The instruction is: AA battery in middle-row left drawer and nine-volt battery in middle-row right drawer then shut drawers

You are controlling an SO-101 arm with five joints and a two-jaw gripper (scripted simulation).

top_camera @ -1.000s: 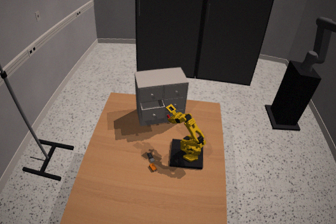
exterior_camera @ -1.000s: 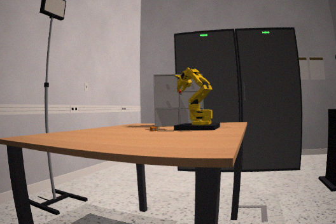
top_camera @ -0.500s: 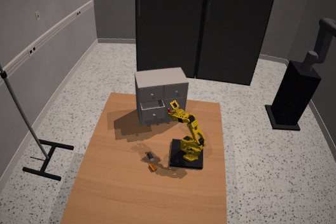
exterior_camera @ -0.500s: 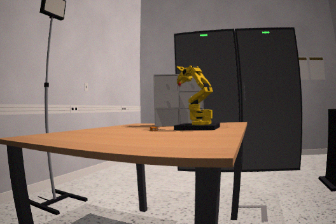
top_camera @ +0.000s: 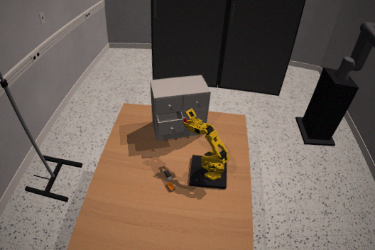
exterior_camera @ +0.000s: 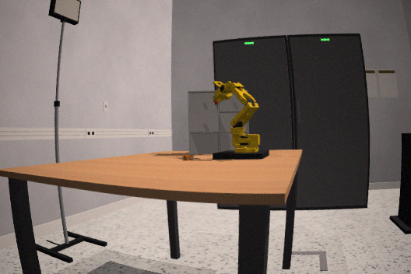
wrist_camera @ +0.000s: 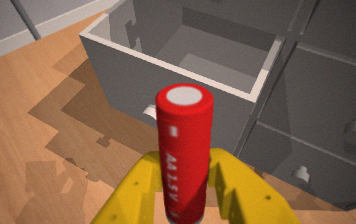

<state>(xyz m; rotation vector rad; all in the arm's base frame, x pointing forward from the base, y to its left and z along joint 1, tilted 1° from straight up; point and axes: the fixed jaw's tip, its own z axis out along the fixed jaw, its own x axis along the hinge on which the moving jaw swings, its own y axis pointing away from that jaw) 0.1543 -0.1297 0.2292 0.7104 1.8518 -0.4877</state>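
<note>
Near the far edge of the table [top_camera: 137,220] stands the chest [top_camera: 177,85], its drawers facing the near edge. Its middle-left drawer [top_camera: 170,117] is pulled out and open on top; from the wrist view the inside looks bare grey. The other drawers I can see sit flush.

From its black base [top_camera: 197,182] toward the right edge, the yellow arm [top_camera: 215,142] reaches up and toward the chest. Its gripper [top_camera: 187,120] is clenched on the red AA battery [wrist_camera: 183,150], which stands on end between the yellow fingers, its grey cap toward the wrist camera. Seen from above, the battery hangs at the open drawer's right front corner; whether it is over the rim or just outside it, I cannot tell. In the side view it is well above the tabletop.

Around mid-table, just left of the base, lie a dark cylinder [top_camera: 166,173] and a small orange block [top_camera: 170,187], close together but apart.
</note>
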